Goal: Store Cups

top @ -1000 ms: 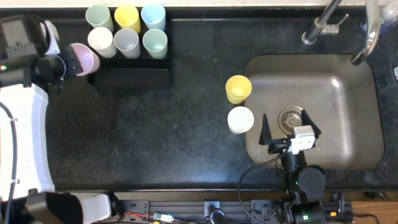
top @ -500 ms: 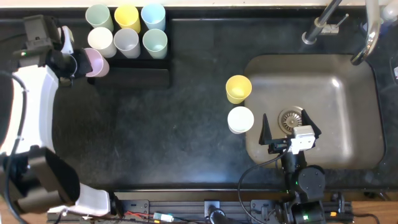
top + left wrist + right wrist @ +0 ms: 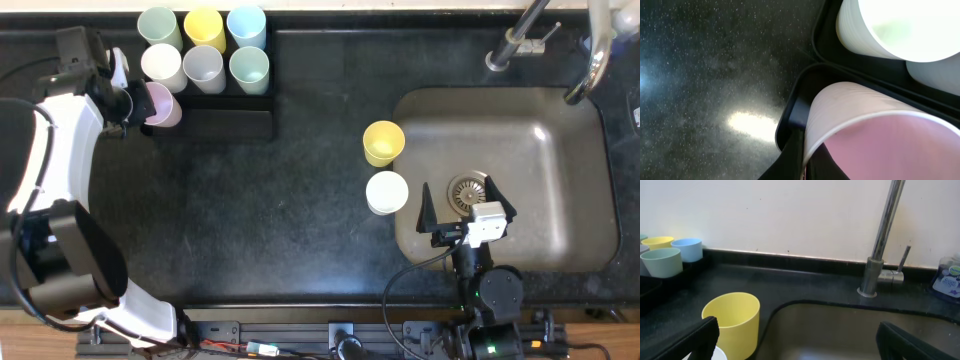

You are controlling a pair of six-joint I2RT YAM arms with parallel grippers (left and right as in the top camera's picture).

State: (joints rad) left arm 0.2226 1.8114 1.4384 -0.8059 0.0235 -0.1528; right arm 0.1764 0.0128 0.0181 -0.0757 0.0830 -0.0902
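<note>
My left gripper (image 3: 135, 102) is shut on a pink cup (image 3: 163, 104) and holds it tilted over the left end of the black rack (image 3: 215, 123). In the left wrist view the pink cup (image 3: 875, 132) hangs above the rack's empty corner slot (image 3: 799, 107), beside a white cup (image 3: 900, 27). Several cups stand in the rack's back rows (image 3: 205, 45). A yellow cup (image 3: 383, 142) and a white cup (image 3: 387, 192) sit on the counter left of the sink. My right gripper (image 3: 465, 205) rests open over the sink, with the yellow cup (image 3: 732, 322) near it.
The steel sink (image 3: 560, 130) fills the right side, with the tap (image 3: 885, 240) at its back and a soap bottle (image 3: 947, 277) beside it. Dark counter (image 3: 250, 230) stretches between rack and sink.
My left arm has carried the pink cup rightward and toward the rack, from beside its left end to over its front corner. The right arm has not moved.
</note>
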